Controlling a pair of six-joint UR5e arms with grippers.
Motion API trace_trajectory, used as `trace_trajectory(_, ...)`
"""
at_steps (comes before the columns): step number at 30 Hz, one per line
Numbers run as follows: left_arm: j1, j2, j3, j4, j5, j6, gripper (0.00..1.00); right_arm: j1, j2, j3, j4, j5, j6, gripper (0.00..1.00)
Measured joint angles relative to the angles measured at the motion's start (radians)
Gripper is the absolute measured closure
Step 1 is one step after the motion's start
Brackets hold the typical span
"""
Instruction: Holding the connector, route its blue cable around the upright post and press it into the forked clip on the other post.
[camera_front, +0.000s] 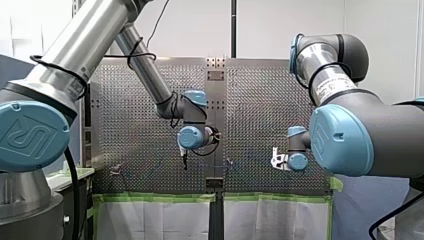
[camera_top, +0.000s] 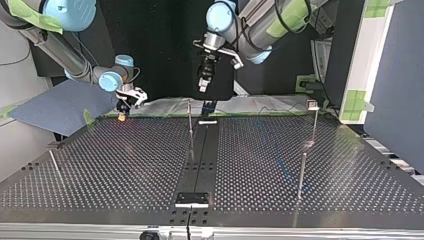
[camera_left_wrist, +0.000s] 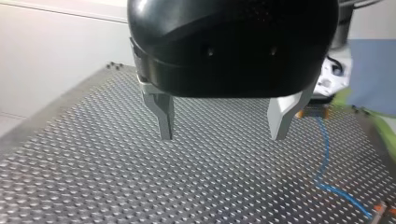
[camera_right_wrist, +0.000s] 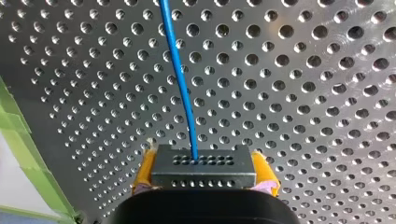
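Connector (camera_right_wrist: 204, 173) sits clamped in the right gripper (camera_right_wrist: 204, 161), a dark block with rows of small holes squeezed between the yellow pads (camera_right_wrist: 145, 170). The blue cable (camera_right_wrist: 180, 84) leaves its front face and runs straight ahead of the gripper, low over the perforated table (camera_right_wrist: 303, 93), so its long axis points away from the grip.

The top view puts this right gripper (camera_top: 123, 106) low at the table's far edge, toward that view's left. A thin upright post (camera_top: 190, 120) stands by the centre strip, at the view's left edge of it. A second post with a small head (camera_top: 313, 106) stands further right again. I judge that head to be the forked clip, though it is too small to be sure. So the route runs sideways toward the view's right, and the right arm, already holding the connector, is the one placed to make it.

The left gripper (camera_left_wrist: 223, 126) hangs above the table with its metal fingers (camera_left_wrist: 163, 116) spread wide and nothing between them.

Only the left wrist view clearly shows the cable's run further along. There the blue cable (camera_left_wrist: 323, 154) lies beside the open fingers, trailing from the right gripper (camera_left_wrist: 332, 77) across the table with a bend. The right wrist view alone shows the grip on the connector. In the front view the cable is hard to make out.
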Motion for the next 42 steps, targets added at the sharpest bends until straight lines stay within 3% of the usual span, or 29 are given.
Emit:
trace_trajectory(17,0.009,0.157,-0.157,0.153,0.043,-0.149,0.0,0.004,-0.008,-0.002,0.027,-0.002,-0.013,0.98)
trace_trajectory(31,0.026,0.274,-0.276,0.256,0.071,-0.22,0.0,0.039,-0.113,-0.002,0.103,-0.007,-0.008,0.98)
trace_trajectory(36,0.034,0.266,-0.313,0.293,0.068,-0.21,0.0,0.051,-0.155,-0.001,0.131,-0.014,-0.005,0.98)
trace_trajectory(42,0.036,0.219,-0.364,0.344,0.059,-0.198,0.0,0.065,-0.208,0.0,0.177,-0.013,0.017,0.98)
